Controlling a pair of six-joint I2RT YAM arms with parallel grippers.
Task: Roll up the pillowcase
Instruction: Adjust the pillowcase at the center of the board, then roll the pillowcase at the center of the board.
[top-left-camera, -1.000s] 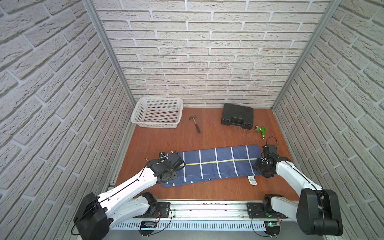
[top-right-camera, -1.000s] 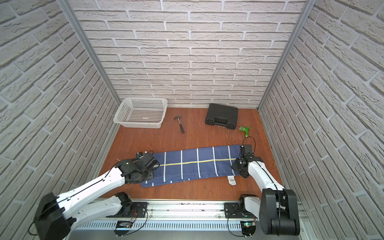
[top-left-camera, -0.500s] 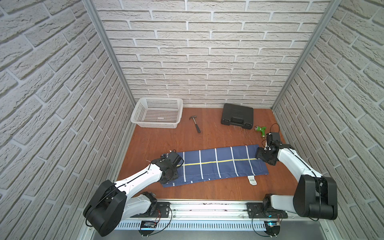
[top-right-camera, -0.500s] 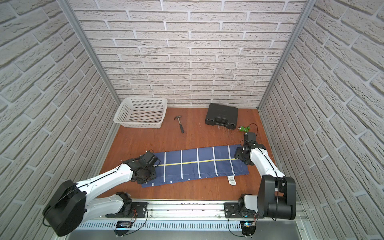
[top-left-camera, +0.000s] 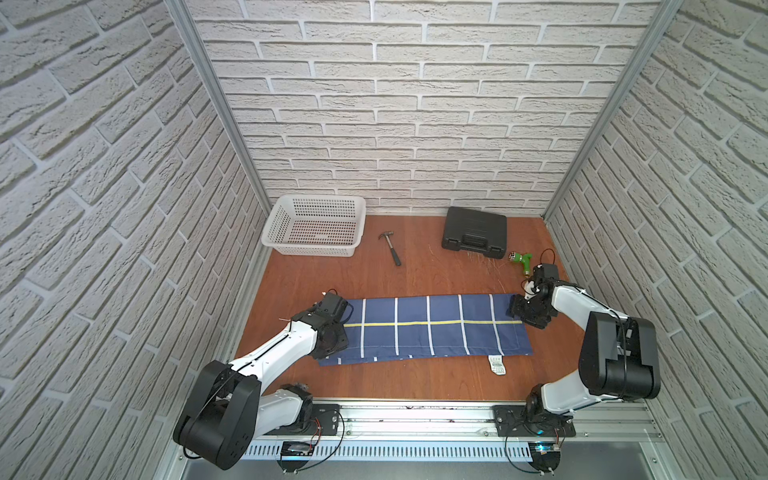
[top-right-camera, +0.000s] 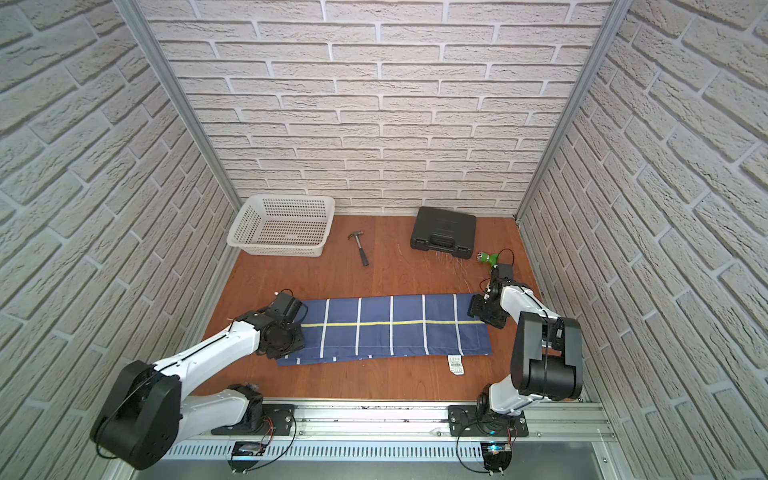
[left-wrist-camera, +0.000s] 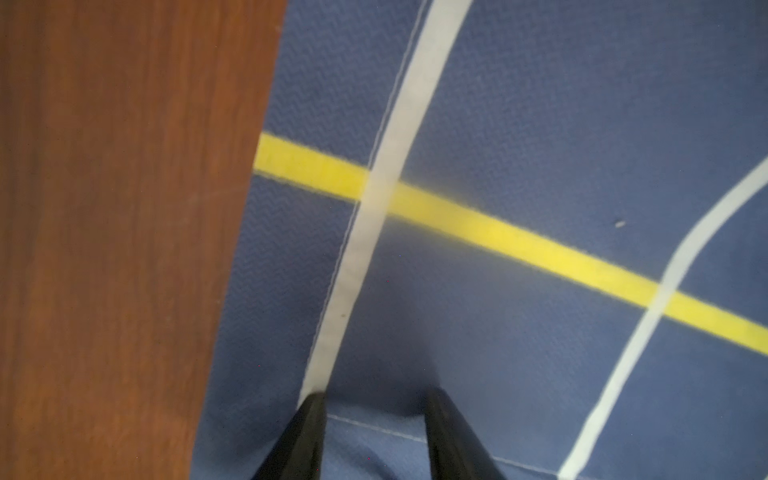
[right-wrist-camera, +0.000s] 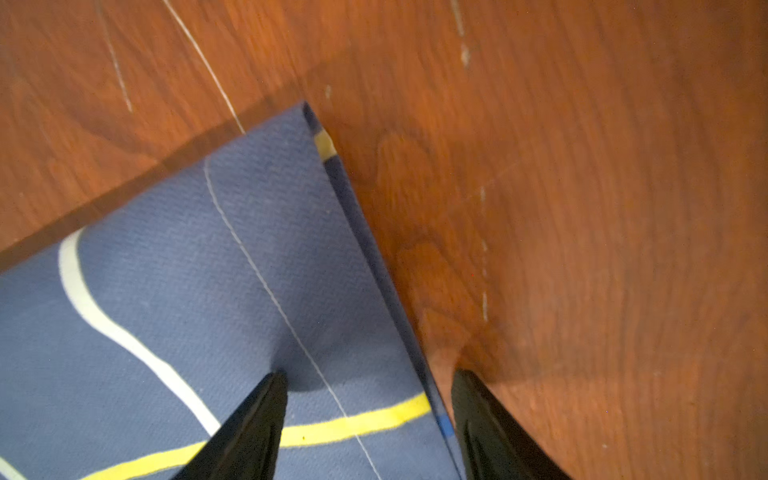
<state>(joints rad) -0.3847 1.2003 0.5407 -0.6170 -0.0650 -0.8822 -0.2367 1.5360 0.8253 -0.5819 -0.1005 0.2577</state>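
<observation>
The pillowcase (top-left-camera: 424, 328) lies flat as a long folded strip across the wooden table, navy with white stripes and one yellow stripe along it. Its white care tag (top-left-camera: 497, 365) pokes out at the front right. My left gripper (left-wrist-camera: 374, 399) points down onto the strip's left end (top-left-camera: 336, 332), jaws partly open, both fingertips (left-wrist-camera: 312, 409) resting on cloth beside a white stripe. My right gripper (right-wrist-camera: 368, 374) is open and straddles the strip's right edge (top-left-camera: 527, 312) by the yellow stripe. One of its fingers stands on cloth, the other over bare wood.
At the back stand a white mesh basket (top-left-camera: 316, 226), a hammer (top-left-camera: 390, 248), a black tool case (top-left-camera: 473, 235) and a small green drill (top-left-camera: 522, 260) just behind my right arm. Brick walls close in on both sides.
My right gripper has moved back along the pillowcase's right edge from its front part to the yellow stripe. My left arm's elbow has dropped, its gripper staying at the left end.
</observation>
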